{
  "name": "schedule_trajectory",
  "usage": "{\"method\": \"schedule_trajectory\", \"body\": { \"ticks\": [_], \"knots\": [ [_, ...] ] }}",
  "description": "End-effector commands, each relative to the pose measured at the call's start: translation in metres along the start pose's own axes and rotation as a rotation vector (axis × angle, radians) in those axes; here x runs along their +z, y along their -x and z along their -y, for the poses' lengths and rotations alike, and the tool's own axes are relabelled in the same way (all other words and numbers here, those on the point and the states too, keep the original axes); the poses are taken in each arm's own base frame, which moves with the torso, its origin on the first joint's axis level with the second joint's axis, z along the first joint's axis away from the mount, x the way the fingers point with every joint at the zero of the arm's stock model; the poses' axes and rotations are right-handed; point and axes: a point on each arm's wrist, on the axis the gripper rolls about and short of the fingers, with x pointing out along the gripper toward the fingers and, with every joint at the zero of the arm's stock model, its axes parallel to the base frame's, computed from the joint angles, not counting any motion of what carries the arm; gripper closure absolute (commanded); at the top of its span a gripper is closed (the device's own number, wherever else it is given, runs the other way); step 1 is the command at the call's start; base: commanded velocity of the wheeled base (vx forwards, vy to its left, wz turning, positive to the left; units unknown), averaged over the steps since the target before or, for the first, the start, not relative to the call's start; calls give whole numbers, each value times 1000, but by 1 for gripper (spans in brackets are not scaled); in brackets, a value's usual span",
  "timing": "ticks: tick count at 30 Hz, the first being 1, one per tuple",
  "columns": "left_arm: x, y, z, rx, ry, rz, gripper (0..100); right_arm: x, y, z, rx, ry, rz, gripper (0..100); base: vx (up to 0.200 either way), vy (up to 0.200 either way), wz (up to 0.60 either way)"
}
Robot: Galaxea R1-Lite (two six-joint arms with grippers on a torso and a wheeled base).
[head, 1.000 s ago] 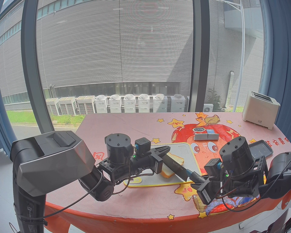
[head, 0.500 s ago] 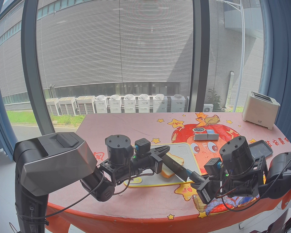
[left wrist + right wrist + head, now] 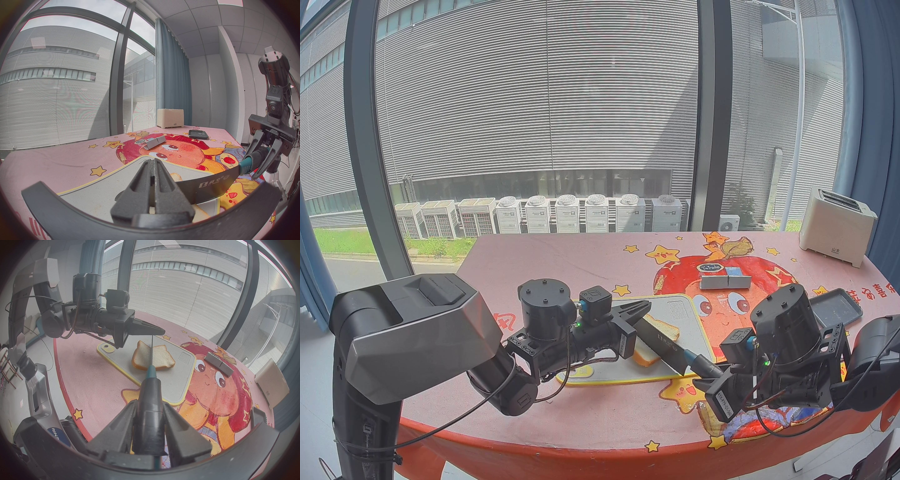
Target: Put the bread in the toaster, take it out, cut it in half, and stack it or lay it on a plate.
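Head view puts the bread slice [image 3: 665,328] flat on the white cutting board [image 3: 675,310], near the middle of the table and a little toward the near edge. My right gripper [image 3: 714,374] is clamped tight round the handle of the knife [image 3: 665,350]. It sits off the board's near right corner, with the dark blade reaching left and far across the slice. From the right wrist camera the blade shows edge-on, running over the middle of the bread [image 3: 153,356]. I cannot tell how deep it sits. My left gripper [image 3: 645,307] comes in from the left with its fingers pressed together and nothing between them. Its tip hangs just above the far end of the blade, over the slice. The left wrist camera shows those fingers [image 3: 142,184] closed, with the blade [image 3: 212,186] passing just beyond them. The toaster [image 3: 837,226] stands at the far right corner. A dark tray [image 3: 836,307] lies right of the board, and two grey blocks [image 3: 725,281] lie beyond it.
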Motion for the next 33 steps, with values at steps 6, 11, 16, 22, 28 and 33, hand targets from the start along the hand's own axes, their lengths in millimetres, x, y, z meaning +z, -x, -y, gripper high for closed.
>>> {"method": "schedule_trajectory", "body": {
  "ticks": [6,11,16,22,28,33],
  "knots": [
    [3,-1,1,-3,-9,7,100,-3,-1,0,-1,3,-16,100,0,0,0],
    [10,0,4,-10,-22,46,100,-3,-1,0,-1,2,-13,100,0,0,0],
    [37,8,7,-11,-36,106,100,-1,1,1,-2,-3,6,100,0,0,0],
    [54,15,9,-10,-41,135,100,1,2,1,-2,-4,17,100,0,0,0],
    [53,15,9,-12,-38,131,100,3,3,1,-2,-6,24,100,0,0,0],
    [41,11,9,-13,-30,103,100,3,3,1,-2,-6,24,100,0,0,0]
  ]
}}
